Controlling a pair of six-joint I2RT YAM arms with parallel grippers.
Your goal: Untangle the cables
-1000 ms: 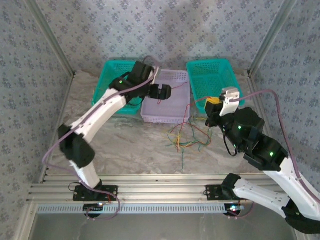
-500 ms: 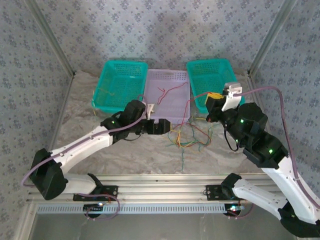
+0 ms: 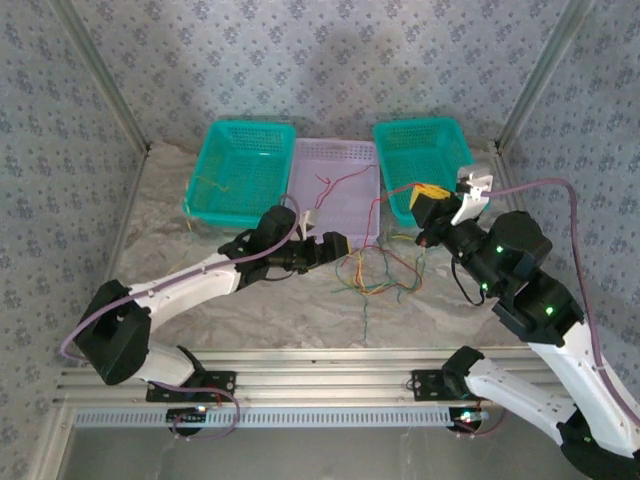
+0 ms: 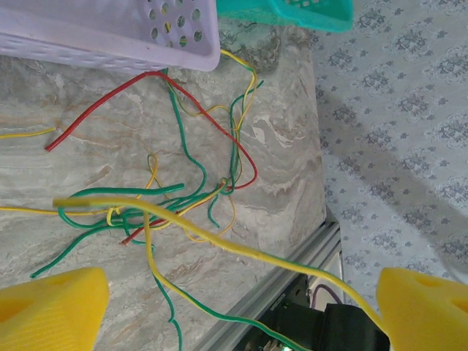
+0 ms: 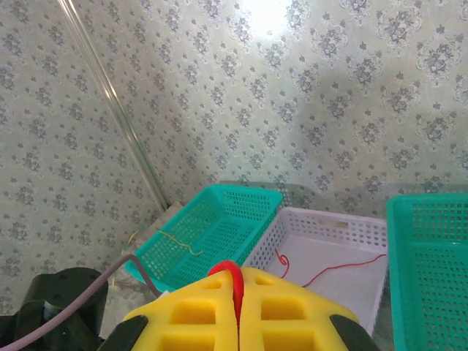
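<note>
The cables [image 3: 375,270], red, yellow and green, lie tangled on the table [image 3: 250,300] just in front of the lilac basket [image 3: 340,146]. One red cable [image 3: 335,182] lies inside that basket. The right gripper [image 3: 428,207], off the basket's right front corner, is clamped on a red strand [image 5: 232,281] between its yellow pads [image 5: 285,307]. The left gripper [image 3: 335,247], at the basket's front edge, has its jaws wide apart, with a yellow strand [image 4: 219,245] crossing the gap between them.

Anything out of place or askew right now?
A yellow cable drapes over the left teal basket's left rim, one end hanging outside. A loose tangle lies in front of the lilac basket.
</note>
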